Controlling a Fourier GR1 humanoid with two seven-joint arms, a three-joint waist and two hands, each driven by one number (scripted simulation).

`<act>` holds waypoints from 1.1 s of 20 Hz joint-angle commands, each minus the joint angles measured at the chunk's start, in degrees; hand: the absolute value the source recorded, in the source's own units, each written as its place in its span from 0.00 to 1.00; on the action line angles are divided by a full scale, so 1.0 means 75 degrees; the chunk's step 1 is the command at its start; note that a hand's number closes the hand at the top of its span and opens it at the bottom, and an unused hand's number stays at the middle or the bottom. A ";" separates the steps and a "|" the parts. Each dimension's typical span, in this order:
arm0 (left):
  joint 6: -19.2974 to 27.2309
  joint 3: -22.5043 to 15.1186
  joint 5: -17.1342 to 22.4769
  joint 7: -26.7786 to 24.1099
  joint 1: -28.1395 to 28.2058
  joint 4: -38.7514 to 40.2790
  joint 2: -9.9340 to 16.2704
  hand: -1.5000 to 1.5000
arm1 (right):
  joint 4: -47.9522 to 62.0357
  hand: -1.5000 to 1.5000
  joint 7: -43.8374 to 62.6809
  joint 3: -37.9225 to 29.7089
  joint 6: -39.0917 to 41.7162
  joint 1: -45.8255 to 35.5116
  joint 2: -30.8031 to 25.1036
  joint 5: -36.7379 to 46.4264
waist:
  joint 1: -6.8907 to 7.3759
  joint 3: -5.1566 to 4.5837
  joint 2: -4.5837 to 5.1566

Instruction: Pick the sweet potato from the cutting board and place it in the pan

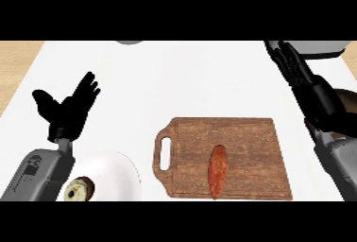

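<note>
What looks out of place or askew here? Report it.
Nothing stands out. The sweet potato lies crosswise on the cutting board, intact and within its edges. The board sits square on the counter. Both hands, left and right, are open and hold nothing.

Left forearm (38, 174): light grey rounded casing, small dark markings printed on its outer face; narrows to a darker grey wrist segment. Left hand (66, 108): matte black throughout, broad palm, slender black fingers (89, 85) and thumb. Right forearm (339, 163): same grey shell, smooth. Right hand (314, 94): black, segmented, blocky palm housing, black fingers ridged along their length.
</note>
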 commanded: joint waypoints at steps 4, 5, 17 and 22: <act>0.0452 0.0100 -0.0428 -0.0083 0.0694 -0.1216 0.0251 0.50 | 0.0101 1.00 -0.0218 -0.0205 0.0676 0.0275 0.0838 -0.1021 | 0.0141 -0.0208 -0.0081; 0.0556 0.0117 -0.0390 0.0035 0.0729 -0.1634 0.0242 0.50 | 0.0104 1.00 0.0133 -0.0473 0.1078 0.0026 0.0709 -0.1623 | 0.0184 -0.0206 -0.0096; 0.0638 0.0309 -0.0203 0.0551 0.0970 -0.2056 0.0083 0.50 | -0.2187 0.00 -0.0956 -0.0466 -0.0566 0.4299 -0.1469 0.1876 | -0.0110 -0.0218 -0.0091; 0.0386 0.0329 -0.0182 0.0388 0.1292 -0.2020 0.0007 0.50 | -0.3391 0.00 0.0154 -0.0610 -0.0049 0.3761 -0.2106 0.2163 | -0.0031 -0.0226 -0.0081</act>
